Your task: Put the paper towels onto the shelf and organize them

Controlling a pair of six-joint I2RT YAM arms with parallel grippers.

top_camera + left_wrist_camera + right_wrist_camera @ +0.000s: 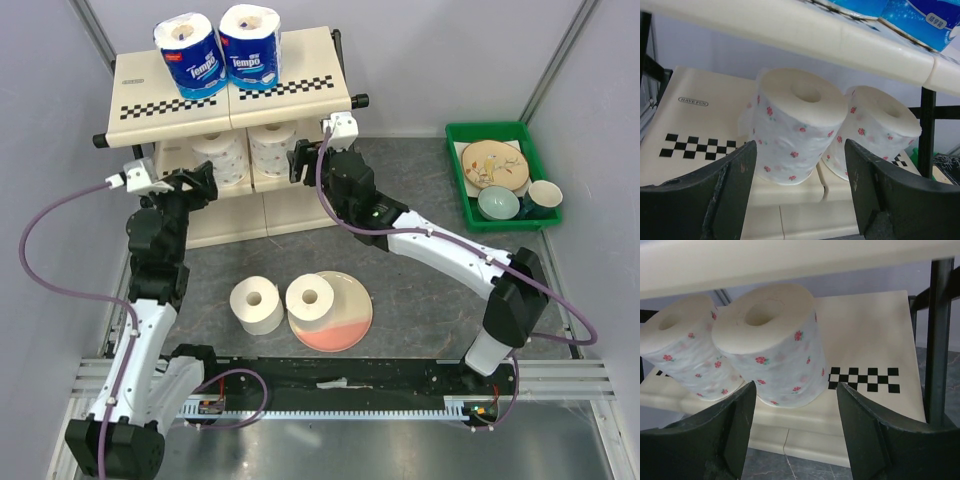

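Six rolls total: two blue Tempo rolls point(218, 52) on the top tier of the shelf point(130, 112), two flower-print rolls point(795, 135) upright side by side on the middle tier point(690, 117), two plain rolls point(257, 305) on the table point(430, 310), one of them standing on the pink plate point(348, 325). One shelf, three tiers; one plate on the table; one green tray point(458, 175) far right. Left gripper point(801, 152) and right gripper point(796, 390) both sit at the middle tier, jaws parted, holding nothing, a roll just ahead of each. Risks as I see them: backing out crooked, a finger clips a roll and tips it off the front edge; lifting too early, a wrist knocks the top panel and shakes the Tempo pair; on pickup the plate may slide under its roll
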